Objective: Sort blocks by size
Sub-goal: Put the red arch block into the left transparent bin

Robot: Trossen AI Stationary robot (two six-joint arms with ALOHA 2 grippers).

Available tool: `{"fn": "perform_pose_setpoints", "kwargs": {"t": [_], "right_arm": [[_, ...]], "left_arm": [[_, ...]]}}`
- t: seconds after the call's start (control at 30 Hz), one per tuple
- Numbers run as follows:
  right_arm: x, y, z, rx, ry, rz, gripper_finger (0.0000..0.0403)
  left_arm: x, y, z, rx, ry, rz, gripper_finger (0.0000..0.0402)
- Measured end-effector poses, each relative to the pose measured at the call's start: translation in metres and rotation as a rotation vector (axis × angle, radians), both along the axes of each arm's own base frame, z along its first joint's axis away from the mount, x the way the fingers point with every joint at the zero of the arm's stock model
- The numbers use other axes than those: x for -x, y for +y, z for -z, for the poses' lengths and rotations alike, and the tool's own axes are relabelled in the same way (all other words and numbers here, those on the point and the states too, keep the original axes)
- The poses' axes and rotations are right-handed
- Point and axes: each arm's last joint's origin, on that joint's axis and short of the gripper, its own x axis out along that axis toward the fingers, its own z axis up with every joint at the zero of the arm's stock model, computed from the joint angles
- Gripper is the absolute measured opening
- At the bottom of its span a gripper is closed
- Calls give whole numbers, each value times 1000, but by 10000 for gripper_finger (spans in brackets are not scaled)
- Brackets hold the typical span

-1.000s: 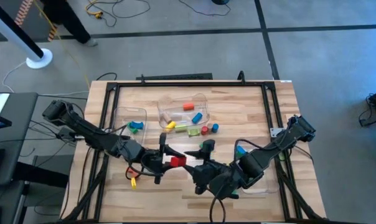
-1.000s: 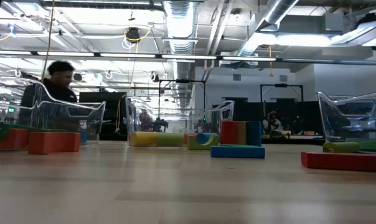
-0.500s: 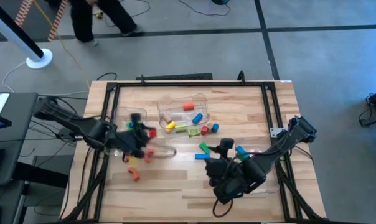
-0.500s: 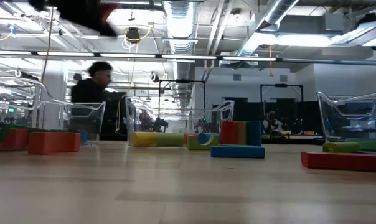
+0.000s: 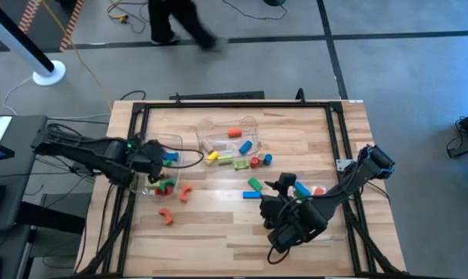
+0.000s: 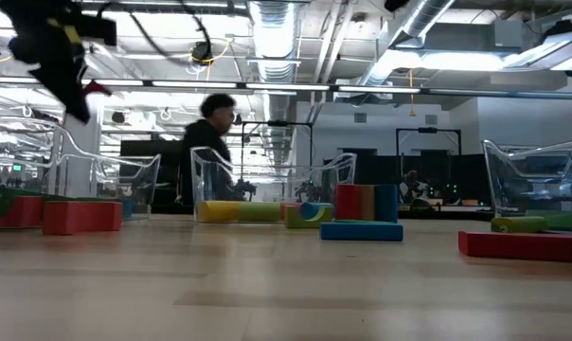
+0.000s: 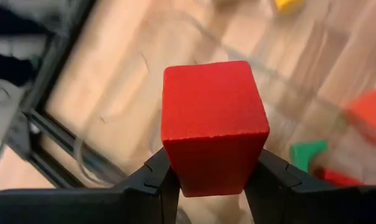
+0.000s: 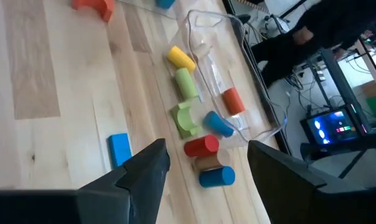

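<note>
My left gripper (image 5: pixel 156 157) hangs over the left clear bin (image 5: pixel 146 180), shut on a red block (image 7: pixel 213 124); the low view shows it high at the left (image 6: pixel 82 90). My right gripper (image 5: pixel 274 186) stands open above the table's near right, with nothing between its fingers (image 8: pixel 208 152). Loose blocks lie on the wood: a yellow cylinder (image 8: pixel 180 58), a green one (image 8: pixel 186 82), a green arch (image 8: pixel 185 118), a red cylinder (image 8: pixel 200 146), blue ones (image 8: pixel 216 177), a blue bar (image 5: pixel 251 194) and orange arches (image 5: pixel 166 215). An orange block (image 5: pixel 234 132) lies in the middle bin. My left gripper pinches the red block between its two fingers, on two opposite sides at the end nearest the gripper (image 7: pixel 175 168). The fingers slant downward from the table's left. The block sticks out past the fingertips, lifted clear above the left bin.
A middle clear bin (image 5: pixel 218 128) stands at the far centre and a right one (image 6: pixel 537 180) at the near right. Black frame rails (image 5: pixel 133 132) run along the table's edges. A person (image 6: pixel 210 142) walks past beyond the far edge. Bare wood lies along the near edge.
My left gripper has carried the red block from the table's near middle toward the left edge and a little farther back, over the left bin, turning and tipping as it went. My right gripper has sunk a little and tipped further down. The person has walked rightward behind the table.
</note>
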Motion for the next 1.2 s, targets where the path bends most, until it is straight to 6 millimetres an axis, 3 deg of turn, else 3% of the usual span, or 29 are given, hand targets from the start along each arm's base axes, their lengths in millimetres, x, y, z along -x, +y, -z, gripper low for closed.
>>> {"fn": "perform_pose_setpoints", "kwargs": {"t": [0.2,0.4,1.07,1.2], "right_arm": [[2,2,7,1,4,-1,256],[4,4,8,2,3,-7,256],[8,12,7,-13,-19,-20,255],[8,12,7,-17,-24,-15,255]], "left_arm": [[4,3,30,65,92,-40,133],[3,2,44,113,101,-39,143],[-1,0,46,178,87,-26,156],[-1,0,46,177,88,-23,175]]}}
